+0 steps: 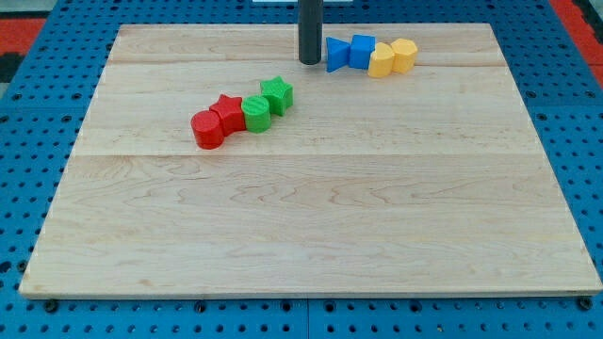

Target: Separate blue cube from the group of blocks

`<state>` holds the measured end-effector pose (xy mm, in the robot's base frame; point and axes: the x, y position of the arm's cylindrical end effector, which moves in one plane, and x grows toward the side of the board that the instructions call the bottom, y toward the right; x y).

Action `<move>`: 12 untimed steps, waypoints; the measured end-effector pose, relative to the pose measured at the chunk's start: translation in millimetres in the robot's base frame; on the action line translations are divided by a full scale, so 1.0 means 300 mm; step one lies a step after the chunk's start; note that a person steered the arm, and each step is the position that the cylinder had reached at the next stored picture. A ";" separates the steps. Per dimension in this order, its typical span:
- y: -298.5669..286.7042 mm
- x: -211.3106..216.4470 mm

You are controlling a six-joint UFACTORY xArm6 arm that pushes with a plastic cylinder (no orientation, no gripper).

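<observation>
The blue cube (363,51) sits near the view's top, in a row of touching blocks: a blue wedge-shaped block (335,55) on its left, a yellow block (382,61) and a second yellow block (403,55) on its right. My tip (310,62) is the end of a dark rod coming down from the view's top. It rests on the board just left of the blue wedge, close to it or touching it. The blue cube is one block further right of the tip.
A second row lies left of centre: a red cylinder (207,129), a red star (229,114), a green block (256,113) and a green star (277,94), touching in a diagonal line. The wooden board (311,226) lies on a blue perforated table.
</observation>
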<state>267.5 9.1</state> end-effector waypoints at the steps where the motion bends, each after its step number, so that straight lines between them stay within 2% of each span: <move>1: 0.001 0.000; 2: 0.004 0.004; 3: 0.119 0.102; 5: 0.294 0.108; 6: 0.295 0.056; 8: 0.434 0.085; 9: 0.465 0.023; 10: 0.456 -0.038; 12: 0.463 -0.048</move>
<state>253.1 148.1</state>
